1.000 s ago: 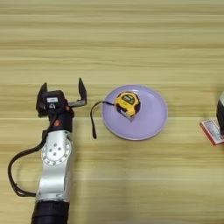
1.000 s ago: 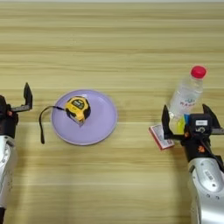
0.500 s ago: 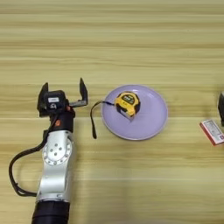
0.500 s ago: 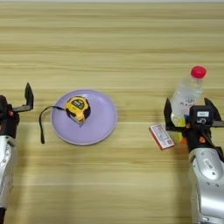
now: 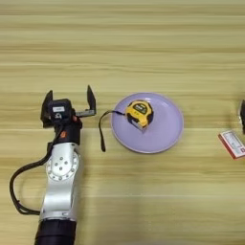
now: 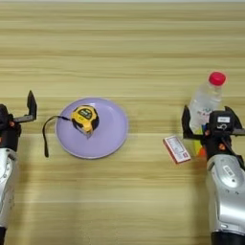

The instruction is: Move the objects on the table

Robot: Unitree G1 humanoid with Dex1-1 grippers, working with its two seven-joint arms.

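Note:
A clear water bottle (image 6: 203,103) with a red cap (image 6: 217,78) stands upright at the right of the table (image 6: 124,43). My right gripper (image 6: 207,116) is open, and its fingers straddle the bottle's lower part; the left finger (image 6: 184,118) stands just clear of the bottle's side. A yellow-and-black tape measure (image 5: 139,112) lies on the round lilac plate (image 5: 165,131). Its black strap (image 5: 101,134) trails off the plate's left rim onto the wood. My left gripper (image 5: 68,101) is open and empty, left of the plate, beside the strap.
A small red-and-white card (image 6: 176,149) lies flat between the plate and my right arm. Bare wood stretches across the far half of the table and along the near edge between the two arms.
My right gripper has moved slightly forward and down to the bottle, so its fingers now flank the base. The left arm, tape measure and plate have not moved.

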